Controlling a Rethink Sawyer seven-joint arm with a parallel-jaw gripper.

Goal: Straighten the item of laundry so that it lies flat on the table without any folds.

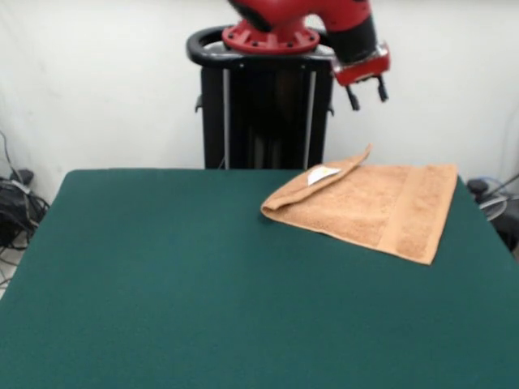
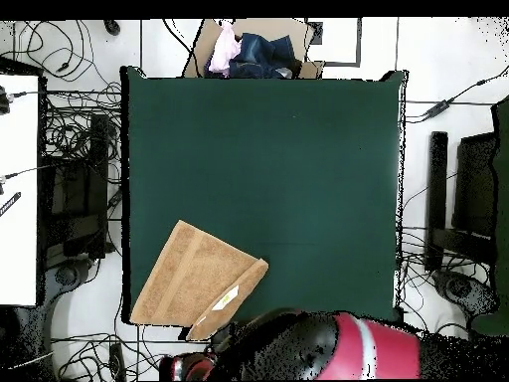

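Green table, folded towel (label up), fingers parted, empty, raised above.

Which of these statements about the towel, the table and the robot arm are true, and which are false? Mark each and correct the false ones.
1. The towel lies fully flat with no folds. False: one side is folded over, showing a white label.
2. The gripper is raised above the towel, not touching it. True.
3. The fingers grip a corner of the towel. False: they hold nothing.
4. The towel lies near one corner of the table, not at its middle. True.
5. The towel is blue. False: it is peach-orange.
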